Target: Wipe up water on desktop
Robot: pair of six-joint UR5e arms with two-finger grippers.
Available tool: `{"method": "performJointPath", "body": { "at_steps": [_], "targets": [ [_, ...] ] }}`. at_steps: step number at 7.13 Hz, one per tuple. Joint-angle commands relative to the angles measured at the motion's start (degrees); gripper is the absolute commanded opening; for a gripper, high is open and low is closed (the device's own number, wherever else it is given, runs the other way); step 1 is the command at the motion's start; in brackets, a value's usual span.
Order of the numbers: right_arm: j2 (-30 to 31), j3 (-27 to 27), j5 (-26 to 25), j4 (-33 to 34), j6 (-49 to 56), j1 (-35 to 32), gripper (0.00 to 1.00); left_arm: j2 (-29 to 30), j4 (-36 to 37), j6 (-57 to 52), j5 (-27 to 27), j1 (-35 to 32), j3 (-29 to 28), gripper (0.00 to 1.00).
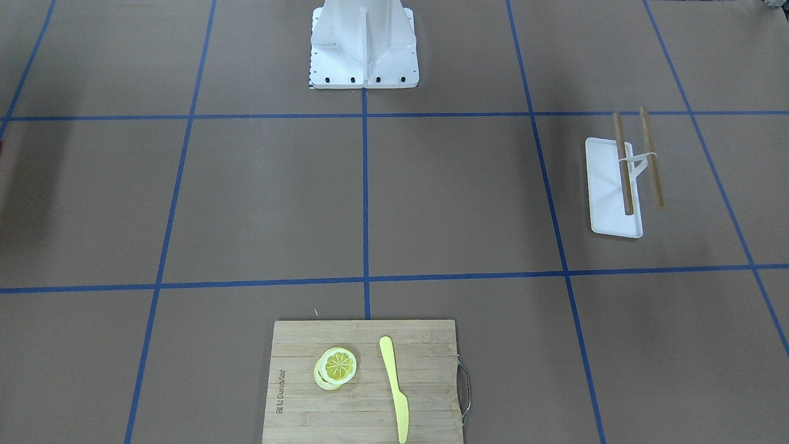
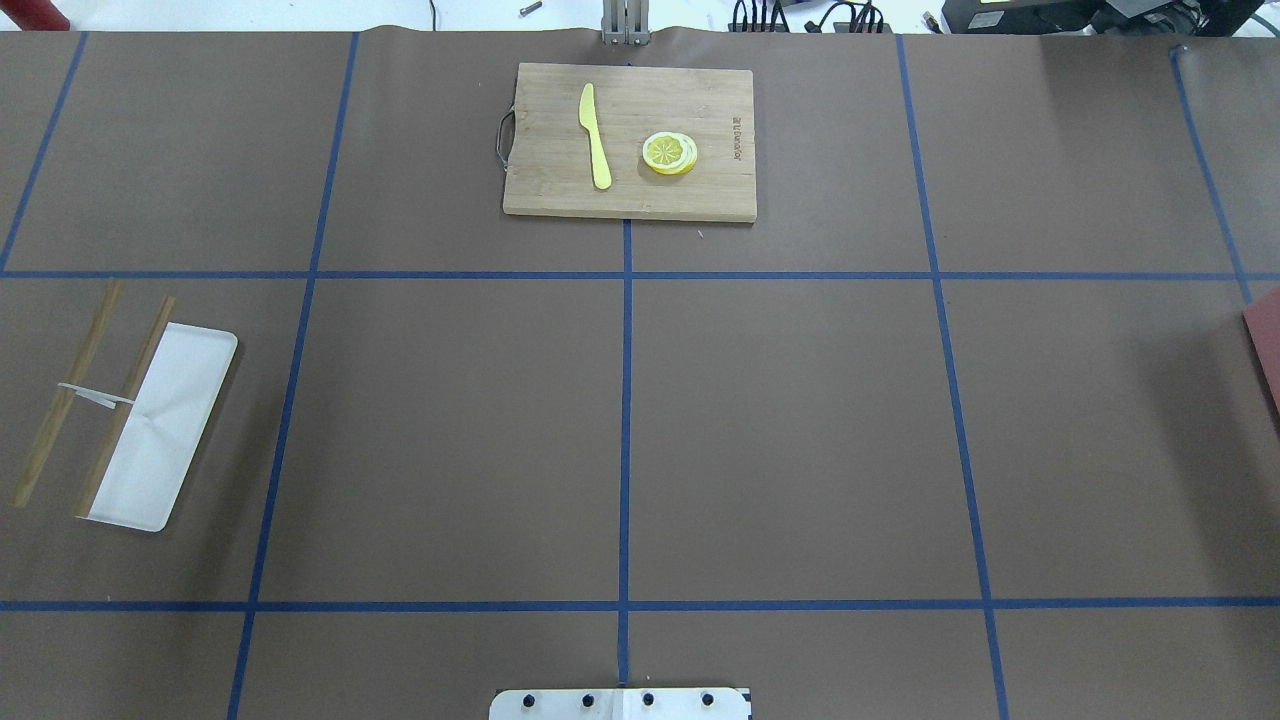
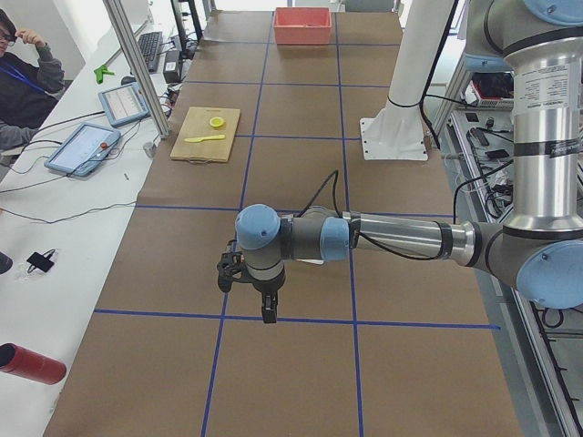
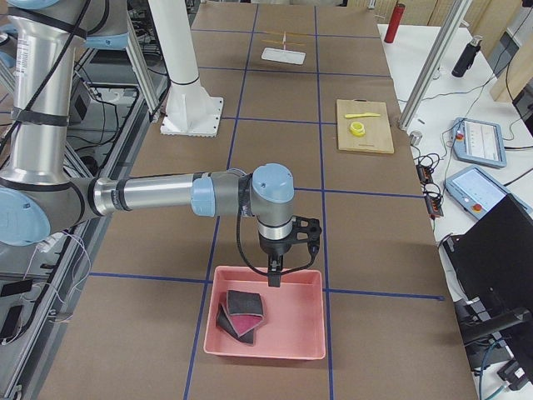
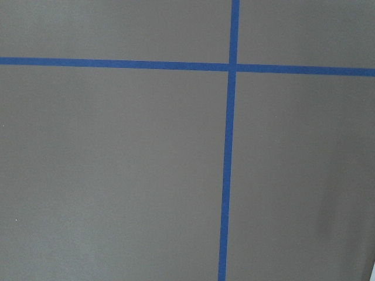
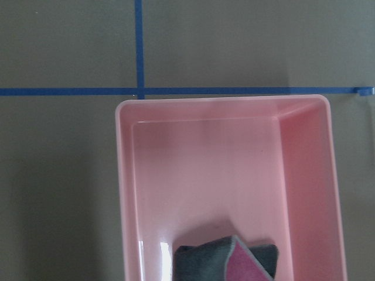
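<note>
The desktop (image 2: 800, 430) is a brown tabletop with blue tape lines; I see no water on it. My right gripper (image 4: 274, 275) hangs over the far rim of a pink tray (image 4: 304, 333). The tray holds a folded grey and pink cloth (image 4: 241, 315), which also shows in the right wrist view (image 6: 228, 260). My left gripper (image 3: 267, 312) hovers well above bare desktop near a tape crossing (image 5: 230, 67). Neither gripper shows in the wrist, overhead or front views, so I cannot tell whether they are open or shut.
A bamboo cutting board (image 2: 540, 190) with a yellow knife (image 2: 594, 135) and lemon slices (image 2: 669, 153) lies at the far middle. A white tray (image 2: 165, 440) with two wooden sticks (image 2: 65, 405) lies on my left. The robot base (image 1: 363, 46) stands at the near middle.
</note>
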State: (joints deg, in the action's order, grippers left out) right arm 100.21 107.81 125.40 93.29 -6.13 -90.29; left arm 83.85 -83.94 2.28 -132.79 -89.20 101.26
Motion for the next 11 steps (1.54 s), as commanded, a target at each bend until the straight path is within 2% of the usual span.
{"method": "performJointPath", "body": {
  "at_steps": [1,4,11],
  "targets": [
    [0.16,-0.41,6.06,-0.13,-3.62,1.08,1.00,0.00,0.00,0.00,0.08,-0.01,0.34,0.98],
    [0.16,-0.06,6.26,-0.30,-2.74,1.08,1.00,-1.14,0.00,0.09,0.17,-0.01,2.62,0.98],
    [0.25,0.21,6.17,-0.04,-2.66,1.08,1.00,-1.58,0.00,1.23,0.25,-0.01,2.63,0.98]
  ]
}}
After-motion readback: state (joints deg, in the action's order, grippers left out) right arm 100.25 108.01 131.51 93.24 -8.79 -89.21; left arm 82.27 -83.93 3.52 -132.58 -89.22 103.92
